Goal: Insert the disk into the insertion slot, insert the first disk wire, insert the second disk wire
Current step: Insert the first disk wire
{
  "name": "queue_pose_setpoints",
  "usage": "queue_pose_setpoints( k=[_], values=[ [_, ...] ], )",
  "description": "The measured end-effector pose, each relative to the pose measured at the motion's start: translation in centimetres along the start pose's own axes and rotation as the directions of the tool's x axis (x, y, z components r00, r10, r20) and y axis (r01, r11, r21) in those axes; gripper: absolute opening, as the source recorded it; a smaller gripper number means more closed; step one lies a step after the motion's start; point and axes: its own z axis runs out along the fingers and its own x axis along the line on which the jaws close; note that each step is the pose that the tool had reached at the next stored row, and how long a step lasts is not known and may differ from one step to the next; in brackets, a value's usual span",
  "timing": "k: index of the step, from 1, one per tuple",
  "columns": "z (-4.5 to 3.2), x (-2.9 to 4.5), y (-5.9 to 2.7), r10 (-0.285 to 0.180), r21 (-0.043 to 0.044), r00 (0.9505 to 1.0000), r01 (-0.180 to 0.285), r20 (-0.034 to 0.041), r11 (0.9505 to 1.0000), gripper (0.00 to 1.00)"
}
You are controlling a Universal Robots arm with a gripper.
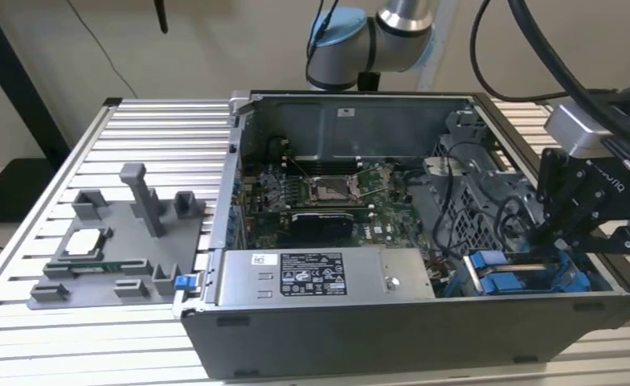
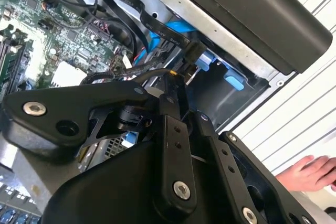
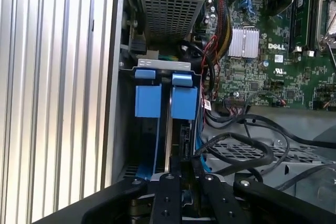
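The insertion slot (image 1: pixel 521 277), a grey metal cage with blue latches (image 3: pixel 184 102), sits in the open case's corner on the exterior view's right. Blue plastic fills the cage; I cannot make out the disk's metal body. My black gripper (image 1: pixel 538 240) reaches down into the case just above that cage. In both wrist views its fingers (image 2: pixel 171 129) stand close together, shut on a black wire connector (image 3: pixel 184 141) at the cage's mouth. A flat black disk wire (image 2: pixel 149 22) runs to a plug (image 2: pixel 191 52) just past the fingertips.
The grey labelled power-supply box (image 1: pixel 315 275) lies next to the cage. The green motherboard (image 1: pixel 315 193) and loose black cables (image 3: pixel 247 148) fill the case. A grey fixture with parts (image 1: pixel 122 241) rests on the slatted table. A person's hand (image 2: pixel 310 174) lies outside the case.
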Motion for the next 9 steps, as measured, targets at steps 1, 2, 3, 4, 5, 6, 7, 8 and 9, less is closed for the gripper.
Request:
queue_pose_setpoints(
  k=[1,2,3,4,5,6,7,8,9],
  values=[
    [0.03,0.00,0.00,0.000,0.0001,1.0000,0.000,-0.0002,1.0000,0.00],
    [0.05,-0.01,-0.01,0.001,0.0001,1.0000,-0.001,-0.0001,1.0000,0.00],
    [0.06,-0.01,-0.02,0.002,0.0002,1.0000,-0.002,-0.0001,1.0000,0.00],
    [0.08,-0.01,-0.06,0.004,0.0003,1.0000,-0.004,0.0001,1.0000,0.00],
    [0.10,-0.01,-0.10,0.008,0.0004,1.0000,-0.008,0.0004,1.0000,0.00],
    [0.12,-0.01,-0.13,0.012,0.0006,0.9999,-0.012,0.0007,0.9999,0.00],
    [0.14,-0.01,-0.15,0.017,0.0009,0.9999,-0.017,0.0010,0.9999,0.00],
    [0.15,-0.01,-0.16,0.023,0.0011,0.9997,-0.023,0.0015,0.9997,0.00],
    [0.16,-0.01,-0.17,0.030,0.0014,0.9996,-0.030,0.0018,0.9996,0.00]
  ],
)
